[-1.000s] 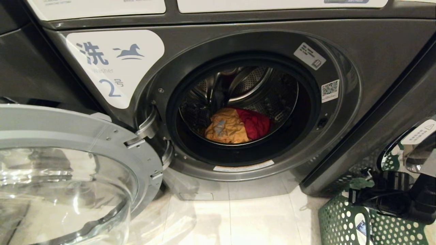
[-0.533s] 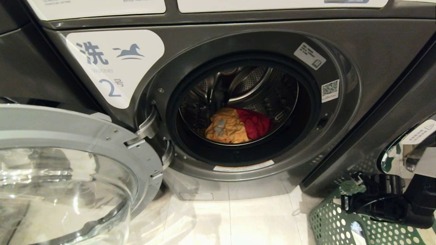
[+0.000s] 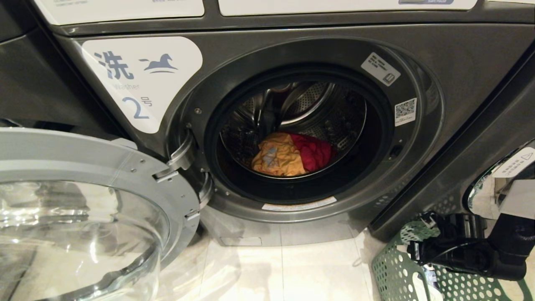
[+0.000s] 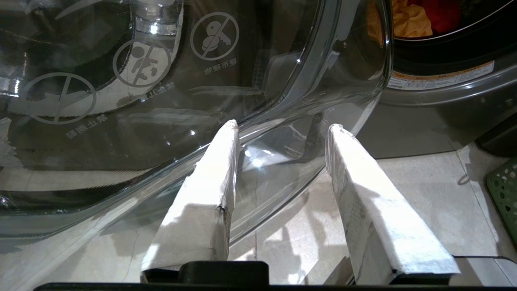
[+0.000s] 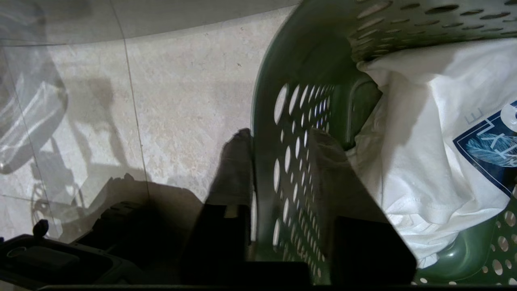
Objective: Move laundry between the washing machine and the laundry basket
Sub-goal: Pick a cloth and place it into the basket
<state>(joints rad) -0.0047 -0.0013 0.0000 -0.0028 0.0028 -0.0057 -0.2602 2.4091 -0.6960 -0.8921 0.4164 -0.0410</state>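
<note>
I have the right tool (image 5: 278,137) low on my right, sitting astride the near wall of the green laundry basket (image 3: 393,267). I cannot tell whether it is pinching that wall or only straddling it. The left tool (image 4: 282,127) is spread and holds nothing. It hangs close in front of the glass of the open door (image 3: 83,159), which swings out to the left and blocks that side.

One washing machine (image 3: 459,62) faces me, dark grey, with a white label (image 3: 142,79) marked 2 and two small stickers on the door ring. Its drum (image 3: 292,104) holds two garments lying against each other: a yellow one (image 3: 278,159) and a red one (image 3: 313,152) to its right. One white garment (image 5: 424,161) with a blue print lies in the basket, and I cannot see whether there are more beneath it.

The basket stands on the pale tiled floor (image 3: 292,267), right of the drum opening and tight against a neighbouring machine (image 3: 472,159), which crowds the right arm.
</note>
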